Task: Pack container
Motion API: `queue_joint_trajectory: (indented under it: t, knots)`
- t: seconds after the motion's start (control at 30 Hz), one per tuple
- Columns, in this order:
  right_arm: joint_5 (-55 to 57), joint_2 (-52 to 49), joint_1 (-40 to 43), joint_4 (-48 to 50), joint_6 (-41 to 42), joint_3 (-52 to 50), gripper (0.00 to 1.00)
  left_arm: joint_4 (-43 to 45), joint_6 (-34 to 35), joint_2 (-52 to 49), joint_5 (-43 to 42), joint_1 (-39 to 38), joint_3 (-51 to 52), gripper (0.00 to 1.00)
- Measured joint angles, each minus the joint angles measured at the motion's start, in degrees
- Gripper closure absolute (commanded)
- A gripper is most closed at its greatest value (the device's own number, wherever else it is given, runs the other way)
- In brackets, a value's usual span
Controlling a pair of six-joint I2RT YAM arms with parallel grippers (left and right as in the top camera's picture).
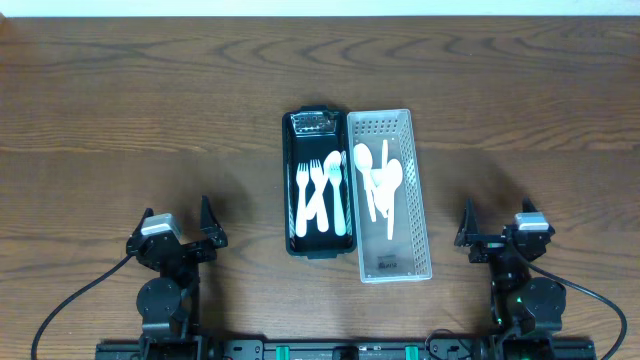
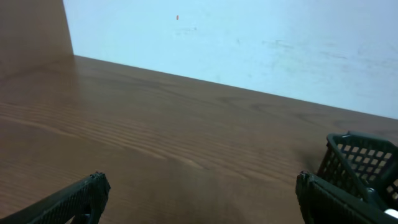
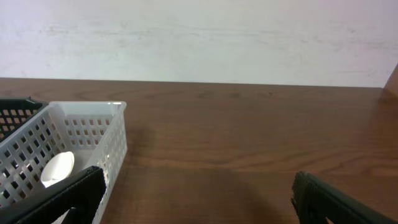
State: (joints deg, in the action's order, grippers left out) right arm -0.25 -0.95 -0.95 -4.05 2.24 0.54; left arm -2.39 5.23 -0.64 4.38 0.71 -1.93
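Observation:
A black perforated container [image 1: 296,190] stands at the table's middle and holds white plastic forks [image 1: 312,185] and a knife. Its perforated end wall shows at its far end. Touching its right side, a white perforated container [image 1: 418,200] holds white spoons [image 1: 380,175]. My left gripper [image 1: 207,225] is open and empty at the front left, apart from the containers. My right gripper [image 1: 466,228] is open and empty at the front right. The left wrist view shows the black container's corner [image 2: 360,155]. The right wrist view shows the white container [image 3: 93,134] with a spoon [image 3: 57,168].
A brown wooden table [image 1: 120,120] surrounds the containers. A pale wall [image 2: 249,37] runs behind the table. Black cables [image 1: 70,300] trail from both grippers toward the front edge.

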Motion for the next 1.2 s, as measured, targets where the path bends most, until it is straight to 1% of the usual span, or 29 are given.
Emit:
queue_joint_trajectory:
  t: [1.2]
  knots:
    - [0.0, 0.0, 0.0, 0.0, 0.0, 0.0, 0.01, -0.11, -0.2, -0.55, -1.03, 0.0, 0.0, 0.02]
